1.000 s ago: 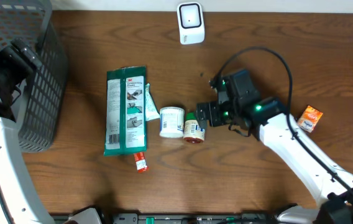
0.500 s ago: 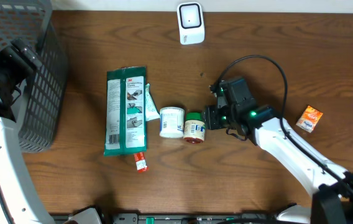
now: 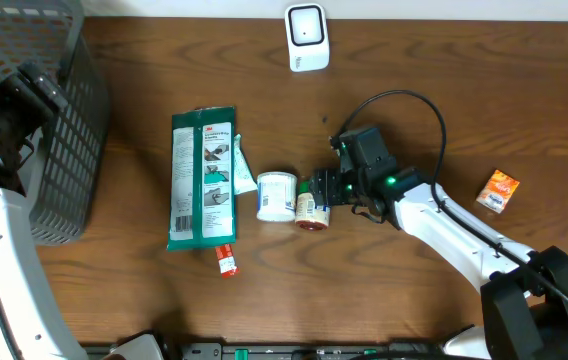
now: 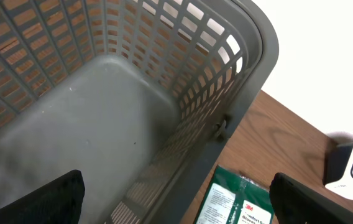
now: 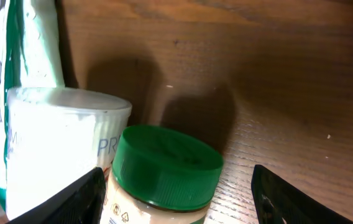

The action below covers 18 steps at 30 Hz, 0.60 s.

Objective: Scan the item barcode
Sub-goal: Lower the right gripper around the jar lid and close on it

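At table [image 3: 434, 90] centre, right arm [image 3: 444, 225] low, right fingers [image 5: 279, 199] spread astride green-lidded jar [image 5: 164, 163] (left fingers [image 4: 43, 200] wide)

The brown wooden desk [image 3: 464, 90] carries a grey mesh basket [image 3: 59, 130] at 9 o'clock, a white scanner [image 3: 307, 38] at 12 and a small orange box [image 3: 499, 190] at 3. Near the centre lie a green packet [image 3: 202, 178], a white tub [image 3: 276, 196] just beside a green-lidded jar [image 3: 311, 206], and a small red tube [image 3: 226, 261] toward 7.

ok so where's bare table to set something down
Bare wood lies between the basket and the green packet, and from the scanner across to the orange box. The middle is crowded: packet, white tub, green-lidded jar and the right gripper sit close together in a row.
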{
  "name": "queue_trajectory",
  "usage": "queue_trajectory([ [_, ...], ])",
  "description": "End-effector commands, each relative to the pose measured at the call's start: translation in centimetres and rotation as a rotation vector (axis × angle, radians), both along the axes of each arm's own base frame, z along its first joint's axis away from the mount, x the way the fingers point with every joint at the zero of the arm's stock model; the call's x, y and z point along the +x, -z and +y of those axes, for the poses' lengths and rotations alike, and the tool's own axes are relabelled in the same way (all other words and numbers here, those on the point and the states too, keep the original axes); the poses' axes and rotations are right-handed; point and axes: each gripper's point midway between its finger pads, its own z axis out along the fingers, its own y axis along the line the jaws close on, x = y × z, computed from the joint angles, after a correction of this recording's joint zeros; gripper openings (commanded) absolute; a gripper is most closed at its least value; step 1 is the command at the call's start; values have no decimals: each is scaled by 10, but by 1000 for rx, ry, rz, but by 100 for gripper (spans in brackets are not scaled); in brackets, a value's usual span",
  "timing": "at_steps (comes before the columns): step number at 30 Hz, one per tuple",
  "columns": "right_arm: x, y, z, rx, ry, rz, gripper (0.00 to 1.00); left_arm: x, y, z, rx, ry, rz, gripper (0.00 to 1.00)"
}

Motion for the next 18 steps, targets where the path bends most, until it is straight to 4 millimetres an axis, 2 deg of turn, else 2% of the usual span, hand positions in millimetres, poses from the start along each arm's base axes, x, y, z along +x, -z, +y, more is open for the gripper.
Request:
queue_trajectory([
  [1,-4,8,2,-11,115,38,71,-1,-4,2,3,-10,-8,93],
  [8,-6,14,3,-77,179,19,72,-1,-4,2,3,-10,-8,93],
  [13,-3,31,-2,-117,231,33,73,-1,-4,2,3,-10,-8,93],
  [18,-4,47,-3,-139,229,57,69,-1,-4,2,3,-10,-8,93],
])
